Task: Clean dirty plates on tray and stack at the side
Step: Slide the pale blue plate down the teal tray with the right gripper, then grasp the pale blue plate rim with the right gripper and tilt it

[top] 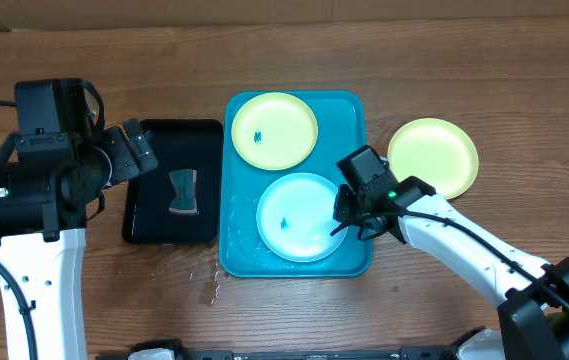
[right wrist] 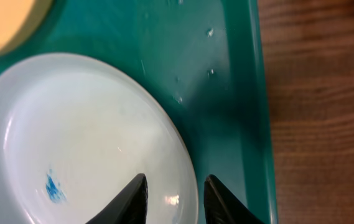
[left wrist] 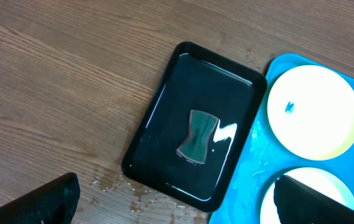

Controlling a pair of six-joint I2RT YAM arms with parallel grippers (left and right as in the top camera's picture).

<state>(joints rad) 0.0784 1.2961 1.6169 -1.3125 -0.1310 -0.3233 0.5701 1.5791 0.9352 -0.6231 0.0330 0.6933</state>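
**Blue tray** (top: 346, 112): your landmark; every place below is given from it.

**Stained yellow plate** (top: 274, 130): lies flat on the tray's far half, with a small blue smudge near its middle. Not cleaned.

**Pale blue plate** (right wrist: 83, 143): lies flat on the tray's near half, with a blue smudge left of its centre. Not cleaned.

**Clean yellow plate** (top: 432, 157): sits on the table just off the tray's right side, with no mark to be seen. Count it as the first of the stack; nothing is on top of it.

**Right claw** (right wrist: 175, 186): over the tray's near right part. Its jaws stand a little apart, astride the pale blue plate's right rim, one finger inside the rim and one outside. You have no visible pinch on the rim.

**Left claw** (top: 140, 146): off the tray's left side, wide open and holding nothing.

**Sponge** (left wrist: 196, 137): lies in the wet black tray (left wrist: 164, 93), which sits just left of the blue tray. Nothing is holding it.

**Tally**: by the look of it, one plate of three is done. You have two left to wipe and carry to the right-hand stack.
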